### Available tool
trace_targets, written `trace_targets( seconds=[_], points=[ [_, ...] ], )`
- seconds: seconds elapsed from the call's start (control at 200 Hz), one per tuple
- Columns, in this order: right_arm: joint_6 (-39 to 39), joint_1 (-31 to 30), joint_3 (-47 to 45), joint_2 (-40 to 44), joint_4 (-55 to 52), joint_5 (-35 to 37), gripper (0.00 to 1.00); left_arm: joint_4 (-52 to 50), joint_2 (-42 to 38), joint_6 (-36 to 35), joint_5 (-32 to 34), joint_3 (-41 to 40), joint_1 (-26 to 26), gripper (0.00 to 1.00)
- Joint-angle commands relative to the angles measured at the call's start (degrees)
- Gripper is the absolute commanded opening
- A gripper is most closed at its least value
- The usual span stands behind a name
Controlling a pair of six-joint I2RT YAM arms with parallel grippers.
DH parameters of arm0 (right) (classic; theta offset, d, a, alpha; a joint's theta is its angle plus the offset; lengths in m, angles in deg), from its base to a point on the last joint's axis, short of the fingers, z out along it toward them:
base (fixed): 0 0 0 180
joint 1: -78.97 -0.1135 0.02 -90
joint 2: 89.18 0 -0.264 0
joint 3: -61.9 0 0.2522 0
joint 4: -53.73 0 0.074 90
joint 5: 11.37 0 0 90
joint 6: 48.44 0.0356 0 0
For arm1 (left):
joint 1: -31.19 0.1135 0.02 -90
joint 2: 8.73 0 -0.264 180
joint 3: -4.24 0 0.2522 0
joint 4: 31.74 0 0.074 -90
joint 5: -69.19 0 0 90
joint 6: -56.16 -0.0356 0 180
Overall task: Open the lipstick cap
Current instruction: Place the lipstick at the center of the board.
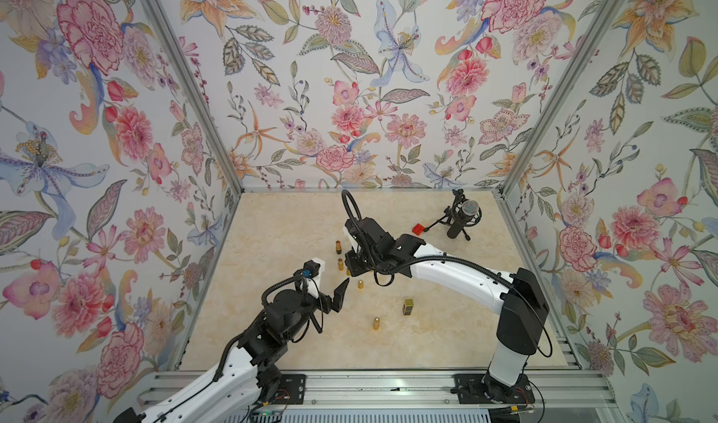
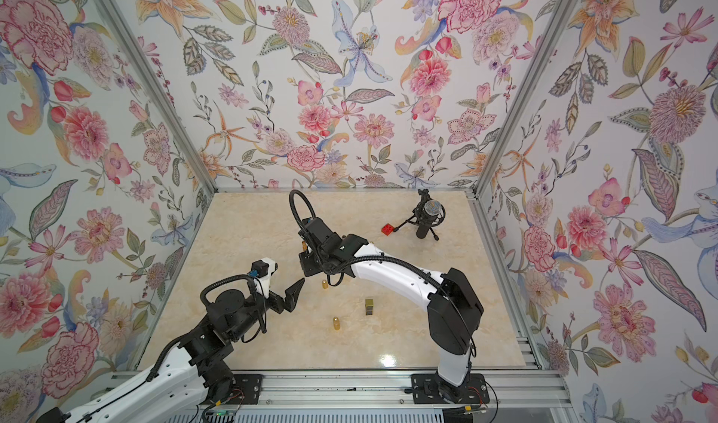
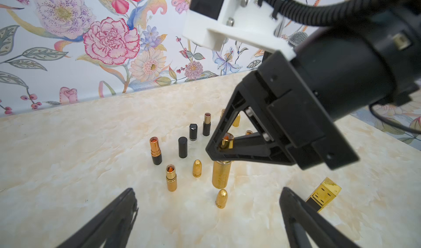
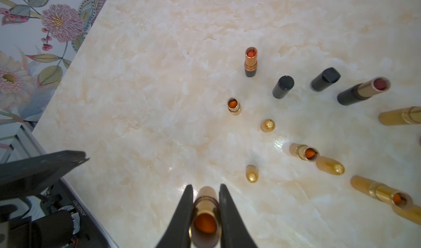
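while i watch remotely, right gripper [image 4: 205, 187] clenched on uncapped lipstick [image 4: 206, 215] | left gripper [image 3: 207, 189] spread wide, empty, near lipstick | cap [image 3: 221, 198] upright just beside lipstick

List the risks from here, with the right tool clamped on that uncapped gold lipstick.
1. The right tool grips the gold lipstick high, near its exposed orange tip; a slip could smear it.
2. A loose gold cap stands right by its base, with other open lipsticks close by; releasing or swinging could topple them.
3. The open left tool flanks that cap and might clip it when moving.
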State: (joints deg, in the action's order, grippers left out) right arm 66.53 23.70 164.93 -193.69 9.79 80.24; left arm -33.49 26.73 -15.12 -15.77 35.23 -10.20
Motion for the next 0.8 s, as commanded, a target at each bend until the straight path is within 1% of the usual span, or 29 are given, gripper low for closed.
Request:
trace_targets(
  seconds=[0.0,0.125,0.315,0.44,0.605,0.796],
  points=[
    [-1.9,0.1,2.8,-2.6,0.4,5.0,0.21,-10.6,-2.6,5.0,7.2,3.3,0.5,0.99],
    [-2.2,-0.3,3.4,-5.5,0.4,5.4,0.21,-16.1,-5.1,7.6,12.1,5.0,0.7,0.99],
    [-2.7,-2.4,3.1,-9.2,2.4,6.9,0.2,-18.9,-8.4,9.2,15.4,5.8,0.9,0.99],
    [-1.9,-3.4,2.5,-11.4,4.3,6.5,0.2,-19.6,-10.7,9.4,16.0,5.9,1.0,0.99],
    [-1.7,-4.6,2.2,-14.0,6.3,9.0,0.2,-20.0,-13.1,8.7,16.9,6.0,0.9,0.99],
    [-1.1,-5.3,0.3,-15.2,9.2,12.2,0.2,-20.3,-13.2,7.9,16.7,6.1,1.0,0.99]
  ],
)
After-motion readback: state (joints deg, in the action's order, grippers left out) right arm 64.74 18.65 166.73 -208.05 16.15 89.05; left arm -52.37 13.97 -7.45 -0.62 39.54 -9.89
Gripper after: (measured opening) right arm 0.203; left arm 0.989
